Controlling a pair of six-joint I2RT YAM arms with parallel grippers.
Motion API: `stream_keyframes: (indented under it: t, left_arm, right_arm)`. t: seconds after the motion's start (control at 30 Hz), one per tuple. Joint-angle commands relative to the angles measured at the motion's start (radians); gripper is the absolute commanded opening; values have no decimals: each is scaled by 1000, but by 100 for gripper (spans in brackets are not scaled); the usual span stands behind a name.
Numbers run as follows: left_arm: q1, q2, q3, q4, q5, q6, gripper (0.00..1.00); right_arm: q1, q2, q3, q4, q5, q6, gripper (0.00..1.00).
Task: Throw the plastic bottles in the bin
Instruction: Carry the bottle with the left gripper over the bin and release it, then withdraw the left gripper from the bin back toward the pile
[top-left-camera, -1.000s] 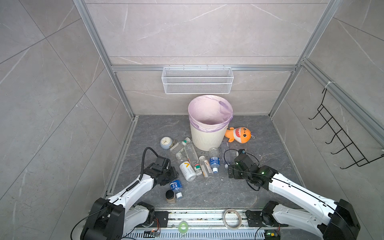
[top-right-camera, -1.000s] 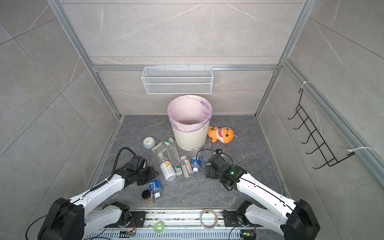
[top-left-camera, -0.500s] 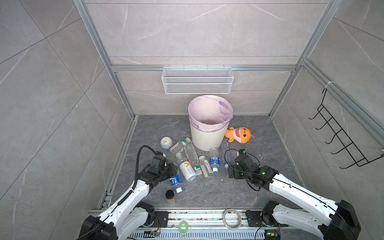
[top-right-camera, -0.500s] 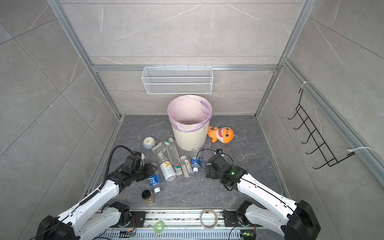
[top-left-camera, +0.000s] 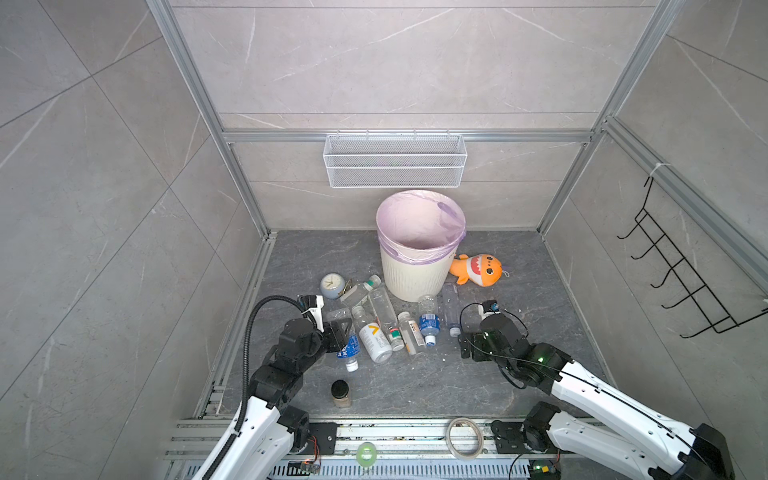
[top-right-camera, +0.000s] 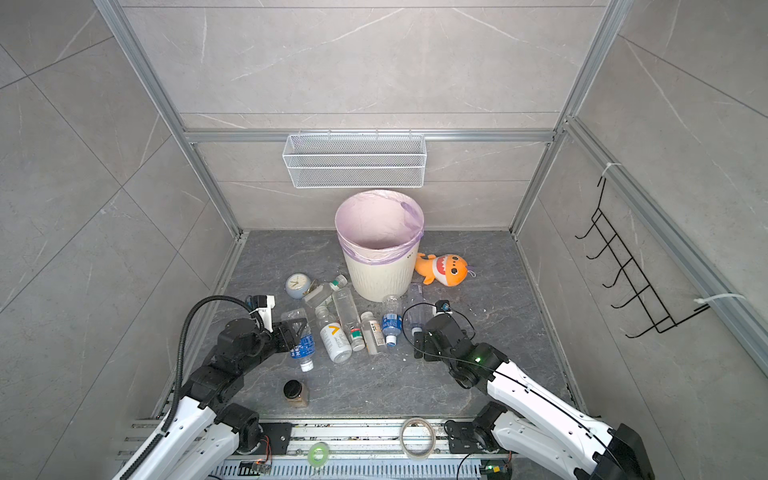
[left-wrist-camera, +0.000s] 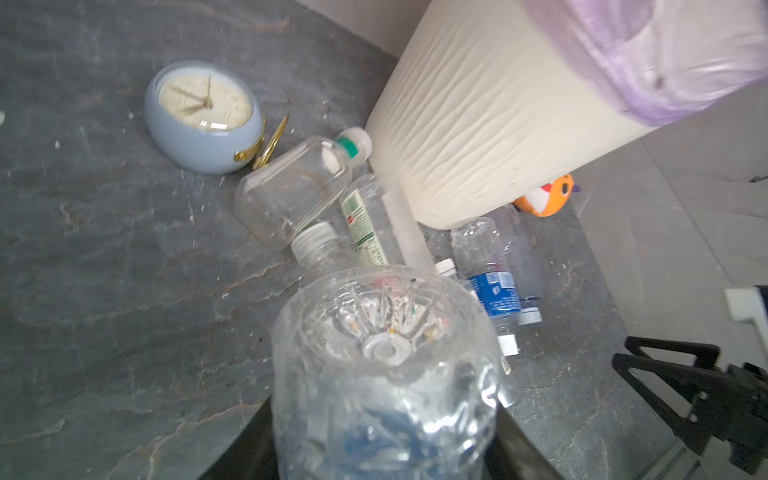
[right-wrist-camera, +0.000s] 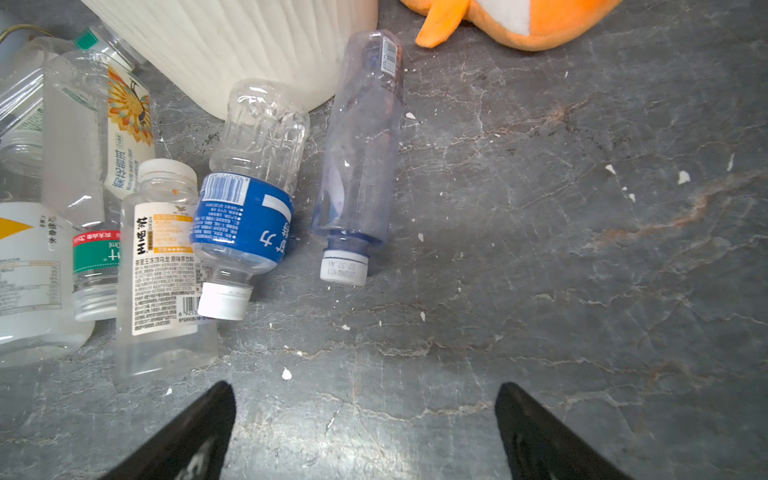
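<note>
Several plastic bottles (top-left-camera: 388, 328) lie in a loose heap on the dark floor in front of the bin (top-left-camera: 415, 274), a cream ribbed wastebasket with a pale purple bag. My left gripper (top-left-camera: 338, 332) is shut on a clear bottle with a blue label (top-left-camera: 349, 349), white cap pointing toward the front. In the left wrist view that bottle's base (left-wrist-camera: 384, 365) fills the space between the jaws. My right gripper (right-wrist-camera: 365, 415) stands open and holds nothing, low over bare floor. Just ahead of it lie a blue-labelled bottle (right-wrist-camera: 249, 208) and a bluish clear bottle (right-wrist-camera: 361, 158).
A pale blue clock (top-left-camera: 331, 285) sits left of the heap and an orange shark toy (top-left-camera: 478, 269) right of the bin. A black-lidded jar (top-left-camera: 340, 392) stands near the front rail. A wire-mesh basket (top-left-camera: 395, 160) hangs on the back wall, a black hook rack (top-left-camera: 681, 270) on the right wall.
My left arm has risen and carried the blue-labelled bottle away from the jar, toward the heap. The right arm has moved only a little.
</note>
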Motion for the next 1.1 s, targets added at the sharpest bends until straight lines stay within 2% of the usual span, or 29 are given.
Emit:
stream_keyframes:
  t: [0.0, 0.13, 0.3, 0.4, 0.47, 0.5, 0.53, 0.57, 0.6, 0.67, 0.7, 0.73, 0.87, 1.07]
  left_arm:
    - [-3, -3, 121, 94, 41, 104, 52]
    - [-2, 105, 287, 148, 69, 120, 52]
    - [-6, 369, 562, 244, 135, 128, 51]
    - [-21, 614, 837, 264, 196, 127, 51]
    - [-31, 813, 1078, 271, 245, 116, 52]
    - [-32, 904, 1186, 264, 264, 107, 54]
    - [-34, 1013, 1330, 240, 288, 96, 66]
    - [-33, 1126, 1484, 199, 325, 71, 86]
    - [-31, 1218, 1620, 128, 329, 63, 100]
    - [-28, 1382, 1892, -27, 330, 55, 100]
    - [-25, 1410, 1946, -60, 322, 54, 100]
    - [-25, 1407, 1948, -62, 307, 61, 100]
    - [-27, 1231, 1661, 143, 284, 70, 100]
    - [-31, 1029, 1394, 200, 270, 82, 100]
  right_arm:
    - [2, 1, 3, 24, -16, -29, 100]
    - [2, 11, 21, 35, -34, -42, 100]
    - [2, 7, 52, 33, -41, -62, 99]
    - [3, 15, 90, 18, -35, -89, 100]
    - [2, 21, 116, 7, -31, -102, 100]
    - [2, 22, 125, 3, -31, -105, 100]
    - [2, 24, 136, 0, -31, -109, 100]
    - [2, 26, 143, -3, -28, -107, 100]
    - [3, 27, 150, -5, -25, -104, 100]
    - [3, 24, 163, -16, -18, -97, 100]
    - [3, 19, 164, -19, -18, -95, 99]
    - [3, 7, 163, -21, -19, -91, 100]
    - [2, -42, 147, -39, -22, -81, 100]
    - [2, -37, 118, -48, -18, -71, 100]
